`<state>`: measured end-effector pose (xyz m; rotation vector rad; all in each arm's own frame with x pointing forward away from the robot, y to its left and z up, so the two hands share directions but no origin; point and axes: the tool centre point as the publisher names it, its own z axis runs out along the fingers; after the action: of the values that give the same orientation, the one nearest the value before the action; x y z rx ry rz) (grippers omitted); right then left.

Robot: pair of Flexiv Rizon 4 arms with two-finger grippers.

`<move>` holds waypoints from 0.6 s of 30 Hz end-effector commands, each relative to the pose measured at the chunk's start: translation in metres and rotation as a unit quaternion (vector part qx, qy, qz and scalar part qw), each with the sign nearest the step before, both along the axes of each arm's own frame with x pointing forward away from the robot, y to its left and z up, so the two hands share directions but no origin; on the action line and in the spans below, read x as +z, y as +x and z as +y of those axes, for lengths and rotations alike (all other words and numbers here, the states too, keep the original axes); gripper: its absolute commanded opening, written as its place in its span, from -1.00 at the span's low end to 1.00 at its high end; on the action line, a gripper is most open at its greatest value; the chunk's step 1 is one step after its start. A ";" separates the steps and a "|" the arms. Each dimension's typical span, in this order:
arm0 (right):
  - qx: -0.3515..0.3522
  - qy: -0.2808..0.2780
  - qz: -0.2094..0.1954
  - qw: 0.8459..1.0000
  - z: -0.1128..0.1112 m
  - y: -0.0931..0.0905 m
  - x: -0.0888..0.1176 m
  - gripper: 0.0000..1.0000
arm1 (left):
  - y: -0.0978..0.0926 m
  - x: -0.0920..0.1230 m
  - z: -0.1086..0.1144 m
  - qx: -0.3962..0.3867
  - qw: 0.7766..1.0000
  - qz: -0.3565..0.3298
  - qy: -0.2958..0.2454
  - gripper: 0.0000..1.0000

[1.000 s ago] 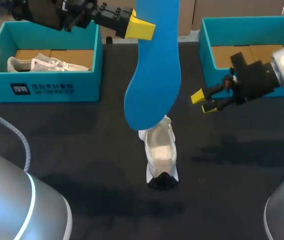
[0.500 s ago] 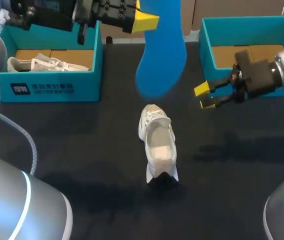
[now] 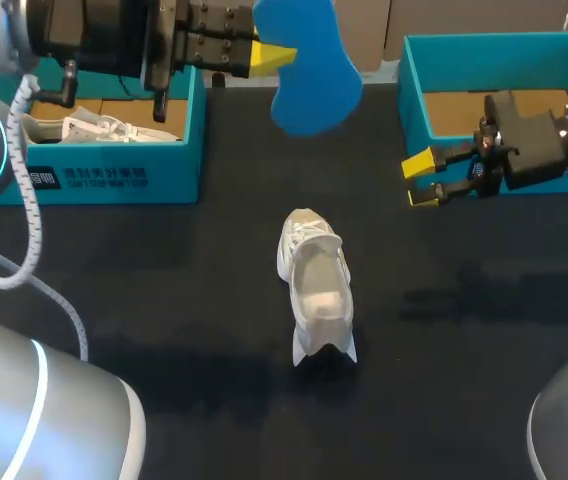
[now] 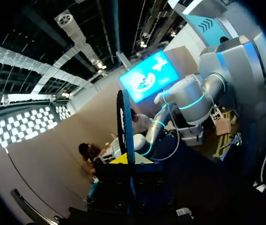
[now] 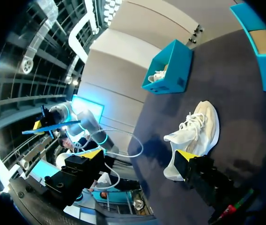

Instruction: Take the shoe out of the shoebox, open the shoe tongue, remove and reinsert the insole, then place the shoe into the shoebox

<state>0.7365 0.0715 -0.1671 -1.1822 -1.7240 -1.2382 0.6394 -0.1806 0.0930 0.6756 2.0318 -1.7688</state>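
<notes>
White sneaker (image 3: 319, 295) upright on table (image 3: 184, 300), heel toward robot. Left end effector (image 3: 269, 57) raised beyond sneaker, to its left, clamped on blue insole (image 3: 309, 60). Right end effector (image 3: 422, 180) right of sneaker, fingers apart, holding nothing. Teal shoebox (image 3: 414, 95) farther right of sneaker.

Exhibition hall: ceiling ducts (image 4: 77, 40), display screen (image 4: 149, 76)

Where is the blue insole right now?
In the head view, the blue insole is held by the left gripper above the table, between the left shoebox and right shoebox, beyond the white shoe.
</notes>
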 end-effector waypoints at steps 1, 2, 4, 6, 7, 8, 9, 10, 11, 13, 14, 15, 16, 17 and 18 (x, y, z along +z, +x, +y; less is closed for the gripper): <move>-0.001 -0.001 0.000 1.000 0.001 -0.001 0.000 1.00 | -0.010 -0.009 0.002 -0.006 0.993 -0.118 -0.025 -1.00; -0.001 -0.001 0.000 1.000 0.001 -0.001 0.000 1.00 | -0.013 -0.011 0.003 -0.008 0.989 -0.143 -0.033 -1.00; -0.001 -0.001 0.000 1.000 0.001 -0.001 0.000 1.00 | -0.015 -0.014 0.004 -0.010 0.976 -0.215 -0.043 -1.00; 0.003 0.003 0.002 1.000 0.001 0.001 0.002 1.00 | -0.012 -0.019 0.005 -0.019 0.965 -0.257 -0.056 -1.00; 0.005 0.011 0.008 1.000 0.001 0.003 0.005 1.00 | -0.008 -0.023 0.006 -0.025 0.957 -0.282 -0.063 -1.00; 0.005 0.011 0.009 1.000 0.001 0.004 0.006 1.00 | -0.007 -0.026 0.007 -0.028 0.954 -0.291 -0.069 -1.00; 0.006 0.014 0.010 1.000 0.000 0.006 0.008 1.00 | -0.003 -0.030 0.008 -0.030 0.955 -0.289 -0.067 -1.00; 0.009 0.021 0.015 1.000 0.000 0.007 0.010 1.00 | 0.000 -0.037 0.008 -0.033 0.947 -0.312 -0.072 -1.00; 0.009 0.023 0.016 1.000 0.000 0.009 0.013 1.00 | 0.002 -0.042 0.008 -0.031 0.945 -0.318 -0.063 -1.00; 0.010 0.034 0.021 0.999 -0.001 0.011 0.016 1.00 | 0.005 -0.052 0.009 -0.035 0.938 -0.335 -0.076 -1.00; 0.012 0.037 0.021 0.999 -0.001 0.013 0.018 1.00 | 0.006 -0.056 0.008 -0.032 0.937 -0.342 -0.069 -1.00; 0.014 0.043 0.023 0.999 -0.002 0.014 0.019 1.00 | 0.007 -0.061 0.007 -0.037 0.931 -0.358 -0.070 -1.00; 0.018 0.051 0.026 0.998 -0.002 0.016 0.021 1.00 | 0.009 -0.066 0.007 -0.039 0.930 -0.359 -0.075 -1.00; 0.021 0.060 0.023 0.998 -0.003 0.018 0.023 1.00 | 0.011 -0.069 0.007 -0.042 0.925 -0.369 -0.077 -1.00; 0.023 0.068 0.022 0.997 -0.003 0.020 0.025 1.00 | 0.014 -0.075 0.007 -0.049 0.918 -0.387 -0.076 -1.00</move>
<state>0.7458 0.0691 -0.1390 -1.1115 -1.6090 -1.2700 0.6519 -0.1746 0.0397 1.1259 1.5570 -1.4294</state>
